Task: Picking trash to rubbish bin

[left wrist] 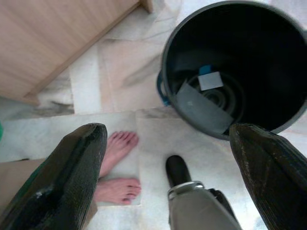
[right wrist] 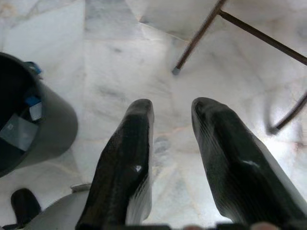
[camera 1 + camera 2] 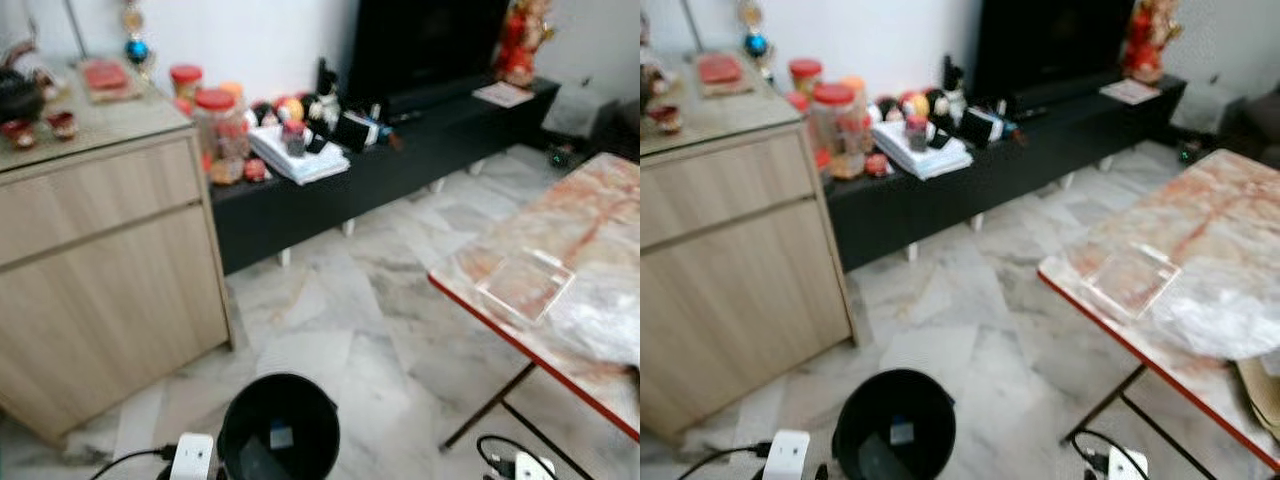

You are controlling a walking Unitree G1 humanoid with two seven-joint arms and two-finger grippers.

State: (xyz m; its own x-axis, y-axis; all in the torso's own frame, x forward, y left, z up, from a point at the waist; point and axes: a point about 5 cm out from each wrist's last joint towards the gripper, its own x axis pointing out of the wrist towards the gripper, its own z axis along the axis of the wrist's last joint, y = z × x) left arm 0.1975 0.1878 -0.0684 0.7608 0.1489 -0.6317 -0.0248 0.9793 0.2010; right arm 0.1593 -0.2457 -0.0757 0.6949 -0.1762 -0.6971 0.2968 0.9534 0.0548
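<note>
Both tools hang low and empty: the left tool (image 1: 168,143) gapes wide beside the black rubbish bin (image 3: 279,428), the right tool (image 2: 172,158) is parted over bare floor. The crumpled clear plastic (image 3: 1220,310) lies on the marble-patterned surface (image 3: 590,210), beside a clear tray (image 3: 524,283). Best approach that surface squarely and pinch the plastic's bunched middle, avoiding the tray.

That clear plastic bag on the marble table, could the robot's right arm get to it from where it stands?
Probably yes. The plastic bag lies near the table's front edge on the robot's right, nothing standing in front of it. The right gripper hangs low by the table's legs, open and empty, so it must rise first.
</note>
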